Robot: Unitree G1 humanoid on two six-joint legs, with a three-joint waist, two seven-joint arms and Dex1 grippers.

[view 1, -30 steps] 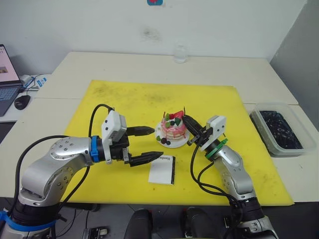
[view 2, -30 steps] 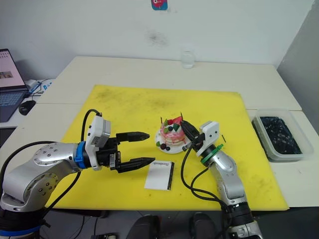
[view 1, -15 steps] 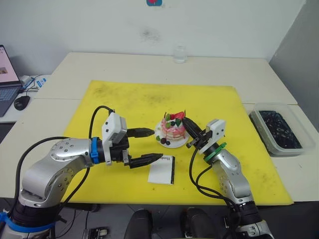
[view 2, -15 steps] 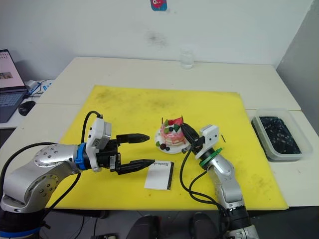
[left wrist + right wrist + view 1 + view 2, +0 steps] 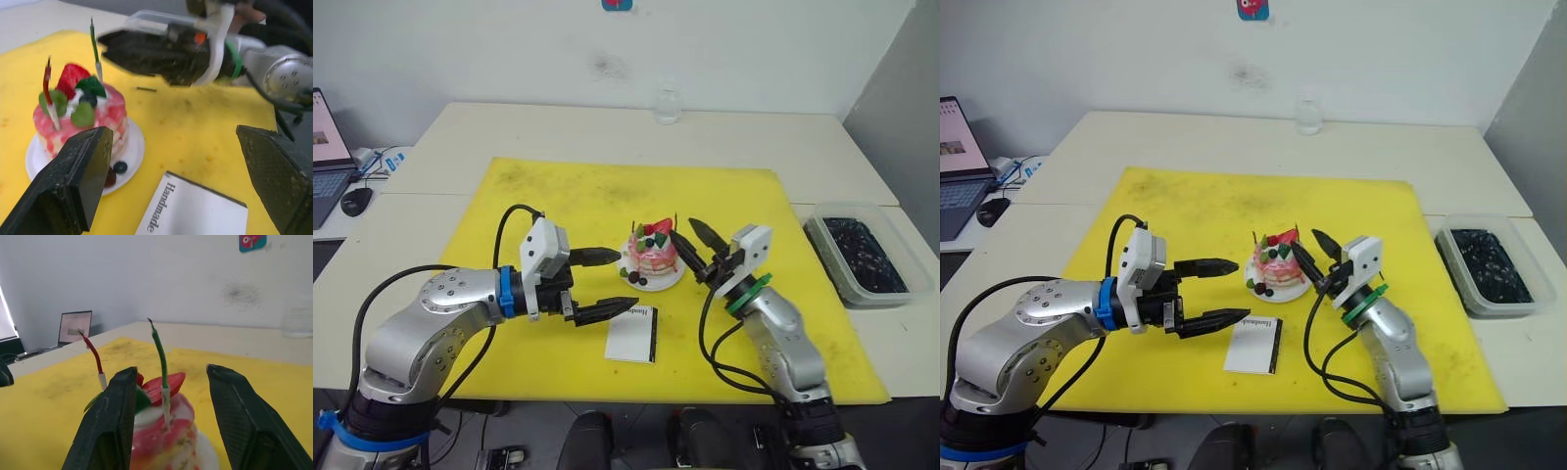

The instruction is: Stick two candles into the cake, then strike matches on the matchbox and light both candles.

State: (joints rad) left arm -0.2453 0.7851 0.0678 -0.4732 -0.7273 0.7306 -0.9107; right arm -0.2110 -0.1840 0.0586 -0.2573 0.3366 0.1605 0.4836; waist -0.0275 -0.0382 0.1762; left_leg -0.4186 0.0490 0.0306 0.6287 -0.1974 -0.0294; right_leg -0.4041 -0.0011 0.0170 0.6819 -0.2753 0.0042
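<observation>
- The right gripper (image 5: 691, 240) sits just right of centre in the head view, fingers spread apart and empty, right beside the cake (image 5: 652, 253)
- The left gripper (image 5: 605, 282) is left of centre, fingers also wide apart and holding nothing, pointing toward the cake and the matchbox (image 5: 632, 335)
- The cake stands on a small white plate (image 5: 666, 281) at the middle of the frame, between the two grippers
- Both candles are stuck upright in the top of the cake: the green candle (image 5: 158, 354) near the centre of the right wrist view, the red candle (image 5: 93, 354) to its left, leaning a little
- The matchbox lies flat on the yellow mat (image 5: 558, 206), just below the cake, close to the lower left finger
- One match (image 5: 145, 89) lies on the mat beyond the cake, upper middle of the left wrist view
- At the right edge of the head view a clear tub (image 5: 860, 255) of dark bits sits on the table (image 5: 509, 127)
</observation>
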